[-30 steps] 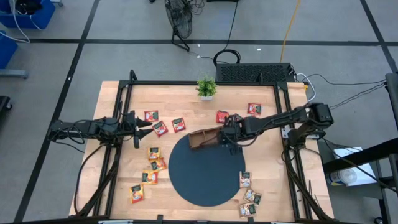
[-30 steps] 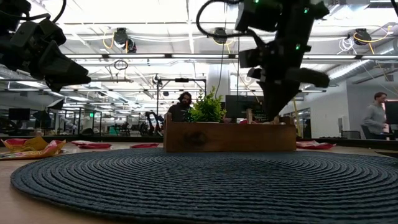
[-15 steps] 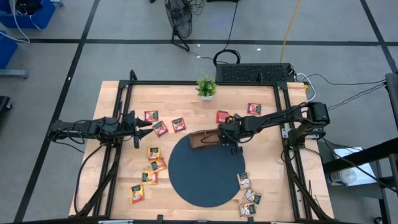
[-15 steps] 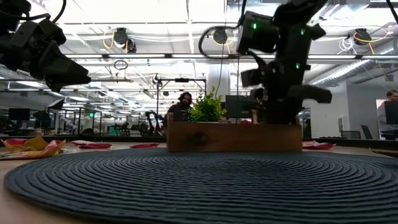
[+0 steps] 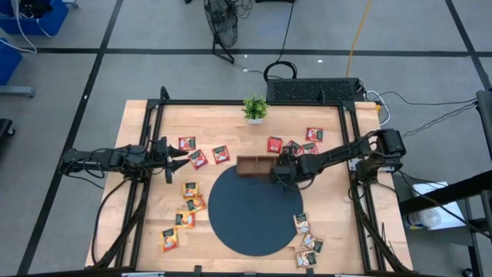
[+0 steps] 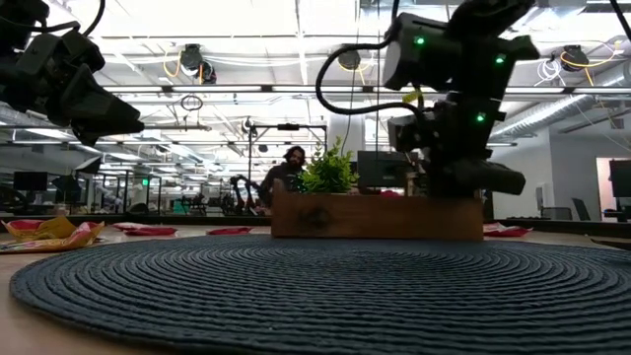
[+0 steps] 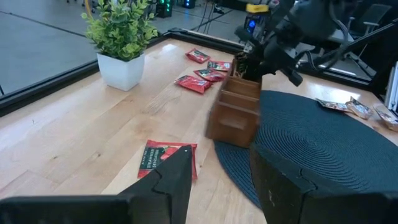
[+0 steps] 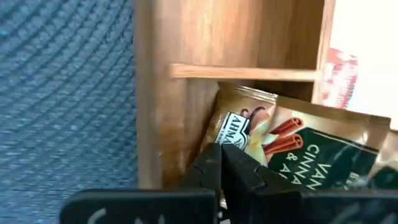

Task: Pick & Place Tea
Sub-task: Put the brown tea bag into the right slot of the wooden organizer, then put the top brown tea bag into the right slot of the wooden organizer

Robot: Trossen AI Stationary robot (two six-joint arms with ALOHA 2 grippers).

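- We are keeping our right gripper (image 5: pixel 281 175) at the right end of the wooden tray (image 5: pixel 254 165), its fingers (image 8: pixel 219 165) closed together, with nothing clearly between them.
- We are seeing two tea sachets (image 8: pixel 292 149) lying in the tray's end compartment, just ahead of the tips.
- Other sachets (image 5: pixel 190 203) are lying scattered on the table (image 5: pixel 146 192).
- Our left gripper (image 7: pixel 217 180) is waiting partly open above the red sachet (image 7: pixel 166 157).
- We are judging the sachets light, thin, crinkly and slippery, so a pinch across one free edge seems best.
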